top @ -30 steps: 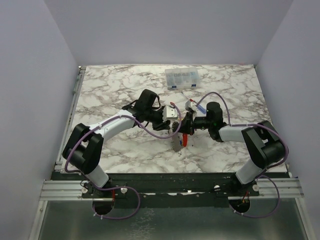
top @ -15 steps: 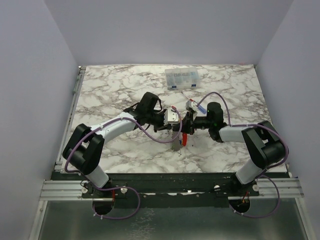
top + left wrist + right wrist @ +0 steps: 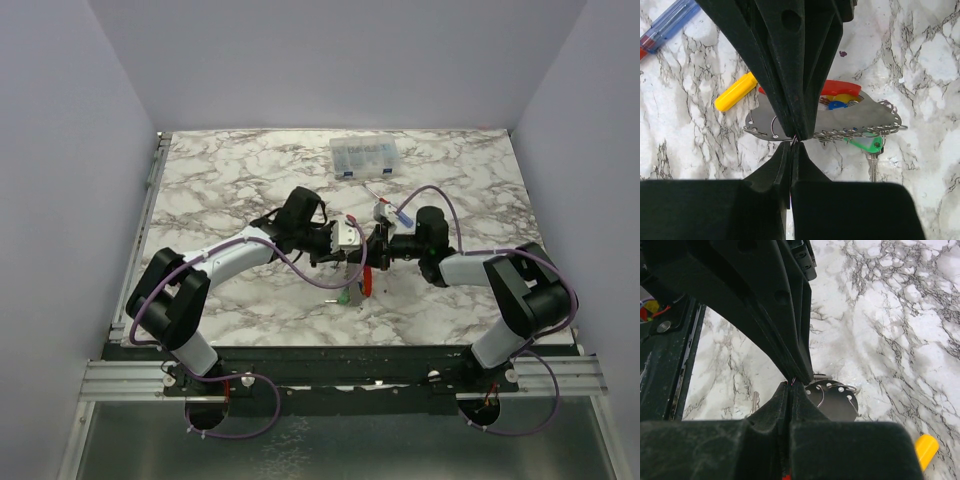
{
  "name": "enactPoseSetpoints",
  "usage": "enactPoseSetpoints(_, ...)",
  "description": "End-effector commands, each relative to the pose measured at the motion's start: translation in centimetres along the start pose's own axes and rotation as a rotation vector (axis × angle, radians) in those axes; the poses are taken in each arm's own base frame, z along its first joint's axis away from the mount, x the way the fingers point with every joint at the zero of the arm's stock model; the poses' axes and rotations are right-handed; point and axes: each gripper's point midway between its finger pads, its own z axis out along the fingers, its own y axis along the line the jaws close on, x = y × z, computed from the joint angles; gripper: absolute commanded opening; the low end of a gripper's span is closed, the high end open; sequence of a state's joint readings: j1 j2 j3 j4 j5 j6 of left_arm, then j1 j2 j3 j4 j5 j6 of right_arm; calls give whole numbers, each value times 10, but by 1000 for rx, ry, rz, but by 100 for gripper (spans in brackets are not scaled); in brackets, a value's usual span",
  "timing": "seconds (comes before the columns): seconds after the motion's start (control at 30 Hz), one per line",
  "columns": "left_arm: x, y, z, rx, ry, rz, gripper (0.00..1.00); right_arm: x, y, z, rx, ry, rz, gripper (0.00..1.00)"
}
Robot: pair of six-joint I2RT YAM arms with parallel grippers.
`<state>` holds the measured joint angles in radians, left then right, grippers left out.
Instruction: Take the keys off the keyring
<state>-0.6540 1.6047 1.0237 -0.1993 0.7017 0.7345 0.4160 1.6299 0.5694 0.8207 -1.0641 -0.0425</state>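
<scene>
The left gripper (image 3: 792, 141) and right gripper (image 3: 791, 382) each pinch the red-banded silvery-grey metal keyring (image 3: 840, 117). Small silvery keys with coloured plastic heads (image 3: 866, 144) cluster at its edge, over the white marble counter (image 3: 230, 190).

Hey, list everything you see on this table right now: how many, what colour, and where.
parts box: one, clear, far edge of the table.
blue-and-red screwdriver: one, lying beyond the claws.
yellow-handled screwdriver: one, beside the keyring.
keyring: one, red band and silvery plate, mid-table between the claws.
keys: count unclear; green head at the plate's edge, blue and yellow heads under the red band.
table: one, white-grey marble.
left claw: black, shut on the keyring.
right claw: black, shut on the keyring.
</scene>
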Motion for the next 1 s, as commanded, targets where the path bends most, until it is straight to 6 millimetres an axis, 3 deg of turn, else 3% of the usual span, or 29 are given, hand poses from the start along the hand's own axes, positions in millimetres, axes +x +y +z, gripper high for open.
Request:
enactPoseSetpoints(0.0, -18, 7, -1, -41, -37, 14, 0, -13, 6, 2, -31, -14, -49, 1)
enactPoseSetpoints(0.07, -23, 11, -4, -82, -17, 65, 0, -7, 4, 3, -45, 40, -2, 2)
enactPoseSetpoints(0.2, -26, 8, -7, -130, 39, 239, 0, 2, 0, 4, -60, 144, 150, 17)
enactPoseSetpoints(0.37, -23, 6, -8, -152, 89, 349, 0, -3, 9, 0, -95, 180, 269, 35)
enactPoseSetpoints(0.43, -22, 5, -8, -155, 102, 397, 0, -4, 12, 0, -103, 184, 298, 38)
enactPoseSetpoints(0.73, -24, 1, -2, -155, 135, 498, 0, -4, 7, 4, -133, 211, 334, 35)
enactPoseSetpoints(0.87, -27, 1, -1, -162, 132, 507, 0, 5, 5, 4, -139, 241, 371, 33)
enactPoseSetpoints(0.97, -30, 0, -1, -158, 121, 506, 0, 5, 3, 6, -152, 242, 372, 21)
